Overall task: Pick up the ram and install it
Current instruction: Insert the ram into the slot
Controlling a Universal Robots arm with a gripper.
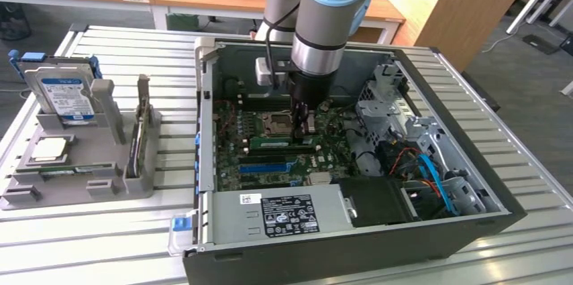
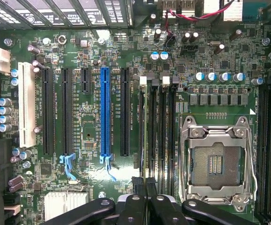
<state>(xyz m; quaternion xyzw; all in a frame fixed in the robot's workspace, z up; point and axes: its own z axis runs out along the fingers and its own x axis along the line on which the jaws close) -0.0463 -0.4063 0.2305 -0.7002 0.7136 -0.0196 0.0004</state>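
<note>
The ram (image 1: pixel 273 142) is a long green stick standing on edge along a memory slot of the motherboard, just beside the empty CPU socket (image 1: pixel 279 121). In the wrist view the ram (image 2: pixel 147 131) shows edge-on as a thin strip running along the slot, away from the fingers. My gripper (image 1: pixel 300 131) reaches straight down into the open computer case and is shut on the stick's upper edge. The black fingers (image 2: pixel 134 206) meet at the gripper (image 2: pixel 146 183) over the slot's near end. Whether the stick is fully seated cannot be told.
The CPU socket (image 2: pixel 217 161) lies open beside the slots, and a blue expansion slot (image 2: pixel 105 112) is on the other side. A grey tray (image 1: pixel 80 191) at the exterior view's left holds a hard drive (image 1: pixel 64 97) and a CPU chip (image 1: pixel 52 149). The power supply (image 1: pixel 278 212) and drive cage (image 1: pixel 385 97) crowd the case.
</note>
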